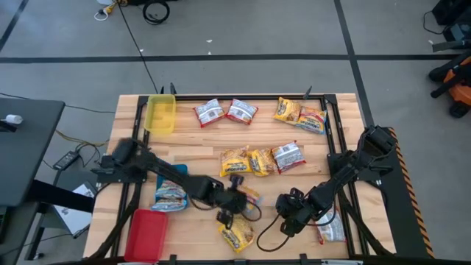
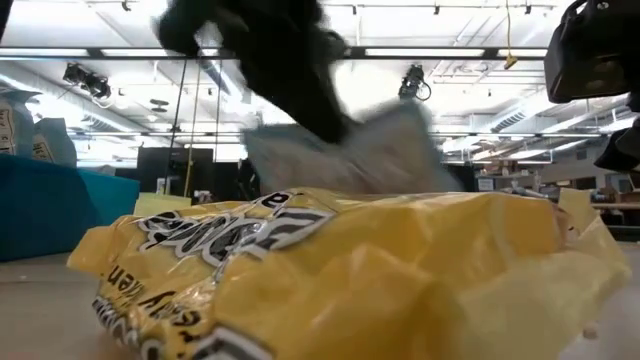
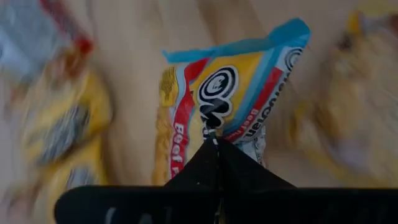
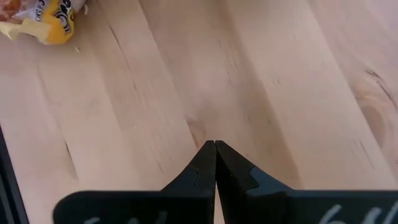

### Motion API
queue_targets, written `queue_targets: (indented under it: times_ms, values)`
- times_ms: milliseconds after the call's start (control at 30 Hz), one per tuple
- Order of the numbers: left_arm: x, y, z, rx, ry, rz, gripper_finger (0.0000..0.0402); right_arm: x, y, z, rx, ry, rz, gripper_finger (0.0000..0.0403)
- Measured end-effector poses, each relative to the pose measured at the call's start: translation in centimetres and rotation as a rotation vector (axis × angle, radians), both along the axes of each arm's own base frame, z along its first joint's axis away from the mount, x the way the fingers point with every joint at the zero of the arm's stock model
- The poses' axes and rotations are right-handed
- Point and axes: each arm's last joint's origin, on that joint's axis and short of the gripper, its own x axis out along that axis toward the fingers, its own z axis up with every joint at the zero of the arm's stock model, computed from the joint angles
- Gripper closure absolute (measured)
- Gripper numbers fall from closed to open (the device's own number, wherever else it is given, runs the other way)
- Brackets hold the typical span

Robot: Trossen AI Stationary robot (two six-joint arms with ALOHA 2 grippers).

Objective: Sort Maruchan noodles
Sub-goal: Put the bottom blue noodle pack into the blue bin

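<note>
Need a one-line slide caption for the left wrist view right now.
Left gripper shut on a blue-edged yellow-and-red plastic beef ramen packet above the light wooden table.

This is a big open lab or workshop hall. Long strip lights run under a bare high ceiling, cameras hang on rigs, the grey floor is marked with dark tape lines, and cables trail past the wooden bench.
</note>
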Motion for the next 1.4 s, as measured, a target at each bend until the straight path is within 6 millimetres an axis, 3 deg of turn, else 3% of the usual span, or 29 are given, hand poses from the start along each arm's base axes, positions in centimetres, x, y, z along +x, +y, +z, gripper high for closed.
queue_targets:
  times_ms: [300, 433, 533, 633, 800, 967, 1067, 1167, 1400]
  values:
    - [-9.6, 6.5, 9.2, -0.146, 0.321, 0.292, 0.0395, 0.2, 0.1, 0.1, -0.004, -0.033, -0.001, 0.0392]
    - [-13.8, 9.7, 11.6, -0.183, 0.449, 0.494, 0.0396, 0.4, 0.2, 0.2, -0.005, -0.056, 0.008, 0.0392]
    - [-15.9, 11.5, 12.5, -0.303, 0.463, 0.528, 0.0396, 0.4, 0.3, 0.3, 0.003, -0.068, 0.012, 0.0392]
    - [-17.7, 13.2, 12.2, -0.408, 0.442, 0.555, 0.0396, 0.4, 0.6, 0.3, 0.012, -0.084, 0.023, 0.0392]
    - [-20.1, 15.6, 9.1, -0.495, 0.461, 0.649, 0.0396, 0.1, 1.2, 0.5, 0.015, -0.112, 0.037, 0.0392]
    - [-20.8, 16.1, 5.1, -0.677, 0.504, 0.600, 0.0395, 0.0, 1.4, 0.5, 0.016, -0.114, 0.046, 0.0392]
    - [-21.2, 15.9, 3.8, -0.729, 0.563, 0.584, 0.0395, 0.0, 1.3, 0.5, 0.016, -0.113, 0.044, 0.0392]
    - [-21.4, 15.7, 3.6, -0.770, 0.594, 0.572, 0.0394, 0.3, 1.0, 0.5, 0.011, -0.113, 0.043, 0.0392]
    - [-21.6, 15.6, 5.6, -0.803, 0.555, 0.559, 0.0395, 1.1, 0.1, 0.5, 0.016, -0.104, 0.021, 0.0392]
